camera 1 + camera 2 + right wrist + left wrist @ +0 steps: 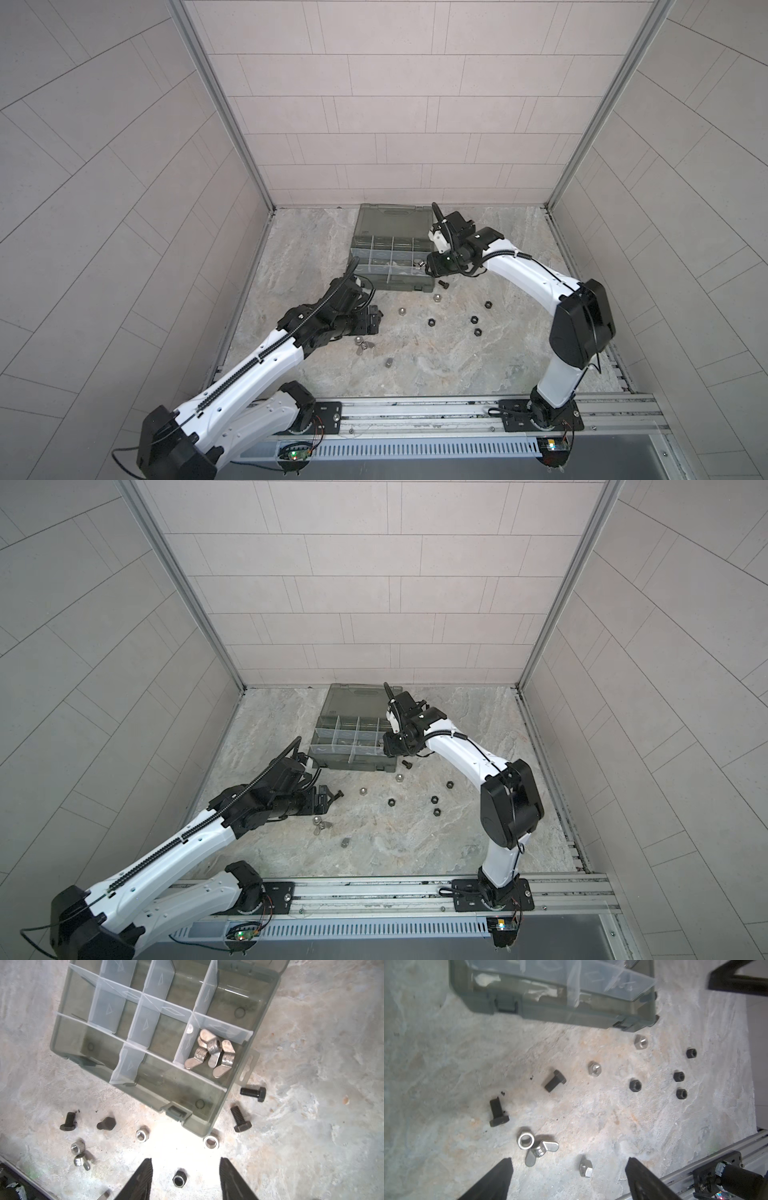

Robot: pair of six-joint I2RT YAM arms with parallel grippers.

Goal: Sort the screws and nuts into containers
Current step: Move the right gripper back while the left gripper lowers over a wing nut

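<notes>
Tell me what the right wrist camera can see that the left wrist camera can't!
Only the right wrist view shows shiny silver metal wing nuts piled in one cell of the translucent grey-green plastic organizer case. It also shows two short black bolts lying by the case's corner. Only the left wrist view shows three small black hex nuts grouped together. Both show the case, two other black bolts, a lone silver wing nut and a fourth black hex nut on the marbled grey tabletop.

top views: high front, facing down, far | wrist views: close above table (446, 1053) — both share case (571, 1014) edge
</notes>
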